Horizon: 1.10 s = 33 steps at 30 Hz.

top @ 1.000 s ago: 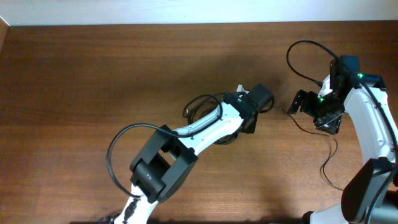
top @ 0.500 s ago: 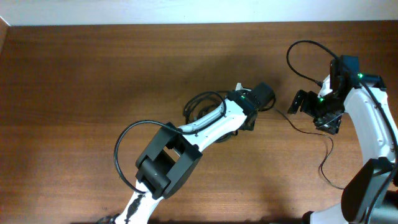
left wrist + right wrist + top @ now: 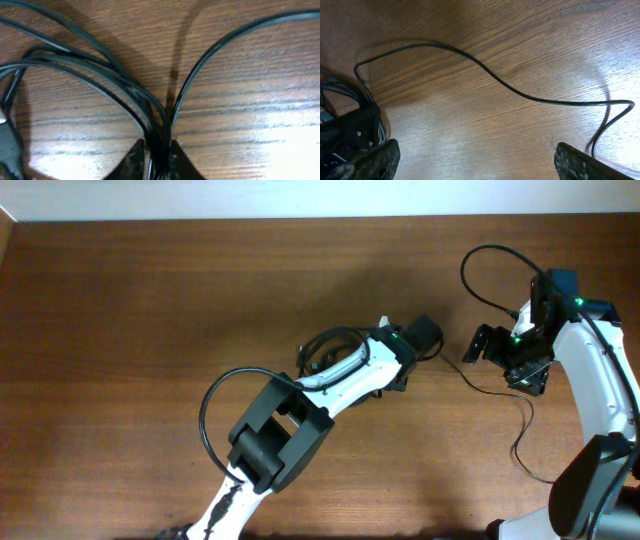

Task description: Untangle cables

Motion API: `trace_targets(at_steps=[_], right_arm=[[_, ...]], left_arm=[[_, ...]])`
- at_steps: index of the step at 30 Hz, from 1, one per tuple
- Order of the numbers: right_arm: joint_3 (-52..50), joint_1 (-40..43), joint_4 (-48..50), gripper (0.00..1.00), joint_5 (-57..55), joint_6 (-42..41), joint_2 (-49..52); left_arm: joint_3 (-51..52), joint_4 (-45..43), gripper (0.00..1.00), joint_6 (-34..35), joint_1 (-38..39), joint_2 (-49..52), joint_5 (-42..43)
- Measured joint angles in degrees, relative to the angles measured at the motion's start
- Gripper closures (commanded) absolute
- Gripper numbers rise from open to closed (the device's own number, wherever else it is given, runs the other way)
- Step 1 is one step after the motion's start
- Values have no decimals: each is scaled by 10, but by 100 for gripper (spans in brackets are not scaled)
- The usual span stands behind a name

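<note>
We log the left gripper (image 3: 159, 160) clamped on the cables (image 3: 150, 112), bunched mid table (image 3: 140, 310). One strand (image 3: 520, 93) trails toward 3 o'clock beneath the right gripper (image 3: 475, 159), spread wide apart (little untangled yet, we judge)

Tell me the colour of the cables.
The cables are black; left wrist view shows it best.

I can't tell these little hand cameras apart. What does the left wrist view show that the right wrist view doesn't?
Only the left wrist view: a bundle of cables fanning out from the left end effector, which pinches them together.

Only the right wrist view: a single cable snaking loose across the wood, with the right end effector spread wide open and holding nothing.

Both: thin black cords lying on the brown wooden table.
</note>
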<state>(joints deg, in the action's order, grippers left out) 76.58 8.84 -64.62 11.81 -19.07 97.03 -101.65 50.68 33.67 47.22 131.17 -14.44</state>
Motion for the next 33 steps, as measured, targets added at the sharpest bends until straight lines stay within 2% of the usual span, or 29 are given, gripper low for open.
trace_targets(at_steps=[1, 2, 3, 4, 8, 13, 17, 24, 27, 30, 33], right_arm=[[0, 0, 0, 2, 0, 0, 0], [0, 0, 0, 1, 0, 0, 0], [0, 0, 0, 2, 0, 0, 0], [0, 0, 0, 2, 0, 0, 0], [0, 0, 0, 2, 0, 0, 0], [0, 0, 0, 2, 0, 0, 0], [0, 0, 0, 2, 0, 0, 0], [0, 0, 2, 2, 8, 0, 0], [0, 0, 0, 2, 63, 0, 0], [0, 0, -1, 2, 151, 0, 0], [0, 0, -55, 2, 202, -3, 0]], left_arm=[[-5, 5, 71, -2, 0, 2, 0], [-11, 6, 81, -7, 0, 3, 0], [-14, 6, 85, -7, 0, 3, 0], [-14, 6, 85, -6, 0, 3, 0], [-14, 8, 100, -9, 0, 4, -1], [-22, 30, 100, -17, -1, 4, -4], [-67, 75, 100, -31, -12, 4, 5], [-106, 178, 100, -122, -44, -34, 173], [-107, 224, 100, -176, -89, -62, 251], [-107, 265, 100, -221, -167, -114, 353], [-110, 303, 100, -272, -241, -139, 475]])
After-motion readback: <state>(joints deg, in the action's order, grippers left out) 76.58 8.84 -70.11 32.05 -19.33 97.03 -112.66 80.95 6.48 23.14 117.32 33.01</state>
